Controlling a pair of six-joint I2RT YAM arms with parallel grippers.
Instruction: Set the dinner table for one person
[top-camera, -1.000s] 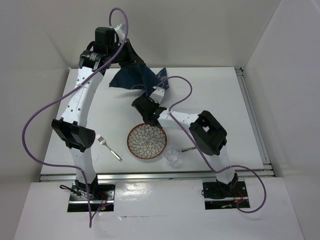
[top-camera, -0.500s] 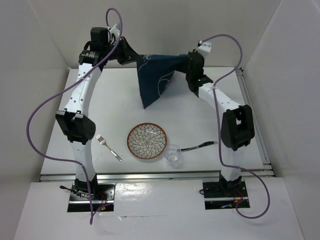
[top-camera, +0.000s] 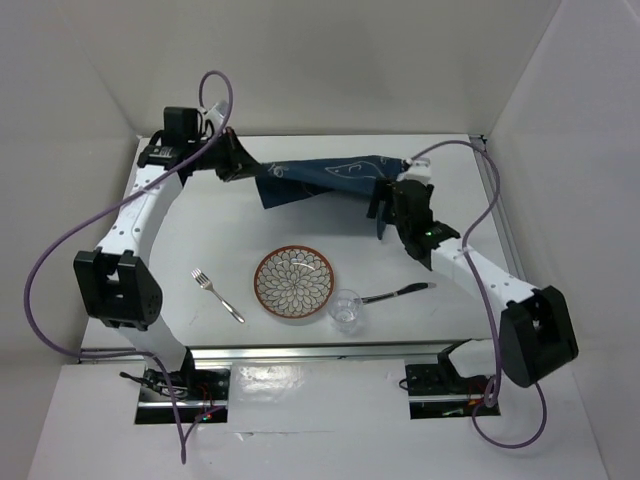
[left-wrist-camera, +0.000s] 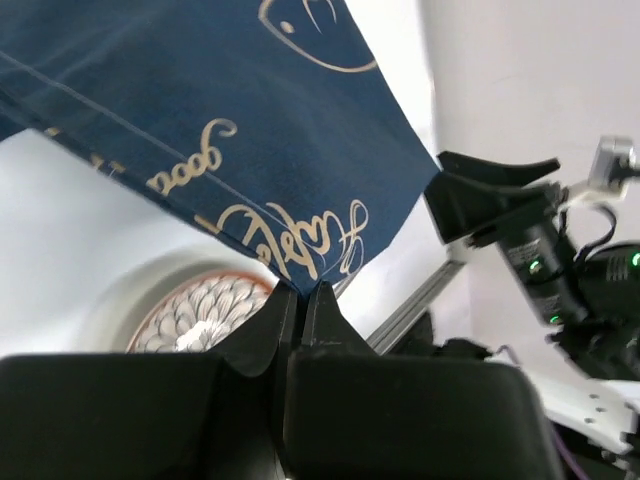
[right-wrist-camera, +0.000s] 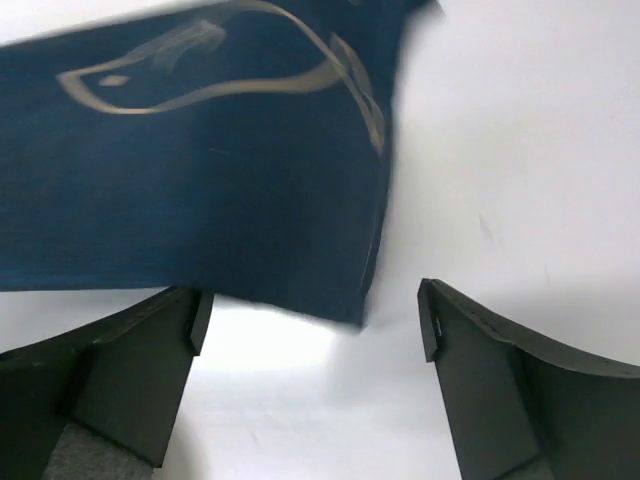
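Observation:
The navy cloth with the white fish drawing is stretched low over the far side of the white dinner table. My left gripper is shut on its left corner, and in the left wrist view the fingertips pinch the hem of the cloth. My right gripper stands open at the cloth's right end. In the right wrist view the cloth's corner lies just beyond the wide-apart gripper, held by neither finger.
A patterned plate sits at the near middle, with a fork to its left. A clear glass and a dark-handled utensil lie to its right. An aluminium rail runs along the near edge, and white walls enclose the table.
My right gripper has opened and let go of the cloth's right corner. My left arm has come down and the cloth, hanging high before, now lies low and spread sideways.

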